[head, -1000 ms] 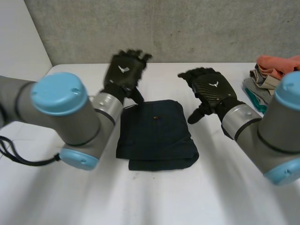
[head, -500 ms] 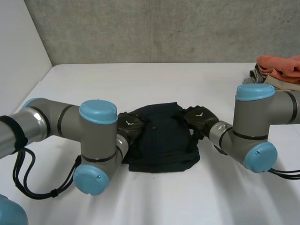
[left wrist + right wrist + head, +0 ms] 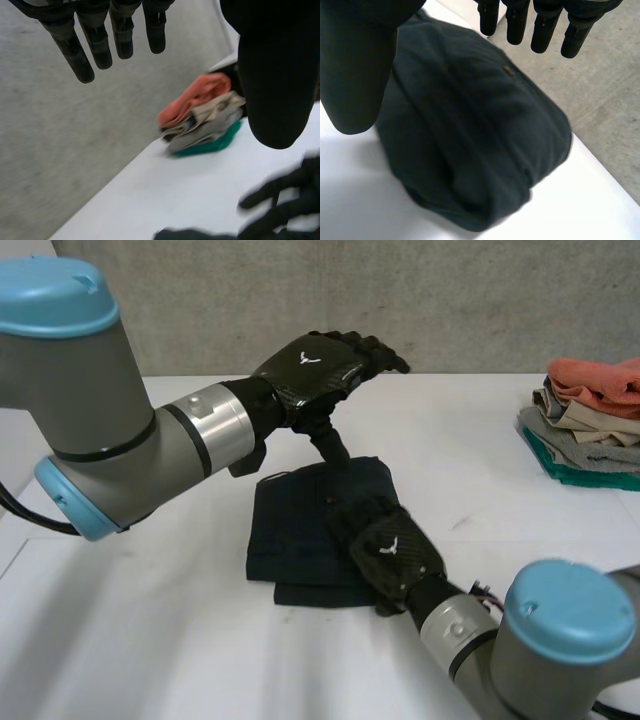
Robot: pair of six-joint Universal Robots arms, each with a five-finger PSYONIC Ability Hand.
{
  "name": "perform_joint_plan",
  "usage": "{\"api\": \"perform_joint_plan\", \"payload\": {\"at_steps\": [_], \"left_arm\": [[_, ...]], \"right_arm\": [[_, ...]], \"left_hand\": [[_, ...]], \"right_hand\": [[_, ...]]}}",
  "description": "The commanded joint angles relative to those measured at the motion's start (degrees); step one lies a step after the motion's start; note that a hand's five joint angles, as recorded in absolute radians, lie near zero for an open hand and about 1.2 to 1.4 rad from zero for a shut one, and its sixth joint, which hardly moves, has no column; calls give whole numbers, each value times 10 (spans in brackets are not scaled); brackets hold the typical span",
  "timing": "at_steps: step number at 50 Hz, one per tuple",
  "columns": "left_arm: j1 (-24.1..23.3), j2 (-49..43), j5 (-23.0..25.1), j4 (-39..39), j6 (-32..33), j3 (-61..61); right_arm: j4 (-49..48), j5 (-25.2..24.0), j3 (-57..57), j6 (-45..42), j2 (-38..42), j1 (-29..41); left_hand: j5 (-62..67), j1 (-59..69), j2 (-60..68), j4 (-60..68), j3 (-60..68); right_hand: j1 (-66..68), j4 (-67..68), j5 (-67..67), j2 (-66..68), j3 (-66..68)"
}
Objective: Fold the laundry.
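**Folded garment: pressing flat due**

Step in hand, as judged: flatten the fold. Advise lowering the right hand (image 3: 385, 552) level and pressing evenly, so the layers do not slip. The dark garment (image 3: 295, 520) lies mid-desk (image 3: 480, 490), under the right fingers (image 3: 542, 30), which are straight, spread and holding nothing. The left hand (image 3: 315, 365) hangs above the garment's far edge — fingers (image 3: 95, 47) straight, empty.

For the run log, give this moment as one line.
dark garment: folded, on table | left hand: open, above table | right hand: open, over garment
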Motion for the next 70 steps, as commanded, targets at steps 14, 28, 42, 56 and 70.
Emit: {"api": "perform_joint_plan", "payload": {"at_steps": [14,28,42,56,70], "left_arm": [[-2,-15,20,-11,-36,3],[2,-10,16,3,-37,-11],[17,42,-30,55,-42,-6],[2,42,-28,57,-42,-23],[-18,28,-28,58,-39,-39]], "right_arm": [[-119,46,-81,-22,128,3],[-117,44,-164,-3,147,-1],[-130,-53,-318,149,54,-146],[-195,-92,-477,364,109,-438],[-251,-251,-515,441,339,-572]], "left_hand": [[28,31,31,29,32],[26,29,30,27,31],[31,34,35,32,36],[33,36,36,34,37],[34,37,38,36,39]], "right_hand": [[-7,-19,-26,0,-21],[692,680,673,699,678],[692,680,673,699,678],[692,680,673,699,678],[692,680,673,699,678]]}}
